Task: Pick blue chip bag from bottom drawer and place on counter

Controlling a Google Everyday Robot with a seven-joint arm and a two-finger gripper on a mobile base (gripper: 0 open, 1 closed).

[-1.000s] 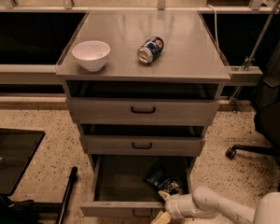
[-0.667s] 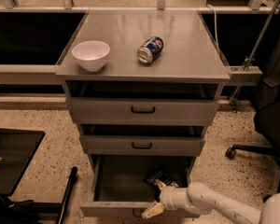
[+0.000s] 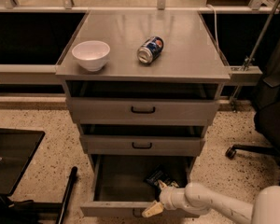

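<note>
Evidently early going. Bottom drawer (image 3: 107,208) at lower centre of frame, pulled out and open. Blue chip bag (image 3: 158,175) lying on its floor toward the right rear, not yet lifted. Gripper (image 3: 157,197) down at the drawer's right front, just below the bag in the frame, jaws spread: one pale finger angled up toward the bag, the other pointing down-left over the drawer's front edge. Nothing pinched; cannot tell whether touching the foil.

Left to do, judging from this: close on the bag, raise it clear of the middle drawer (image 3: 142,145) and top drawer (image 3: 142,110), then set it on the counter (image 3: 191,45) at upper centre, beside the white bowl (image 3: 90,55) at left and the soda can (image 3: 150,49) tipped over mid-surface.
</note>
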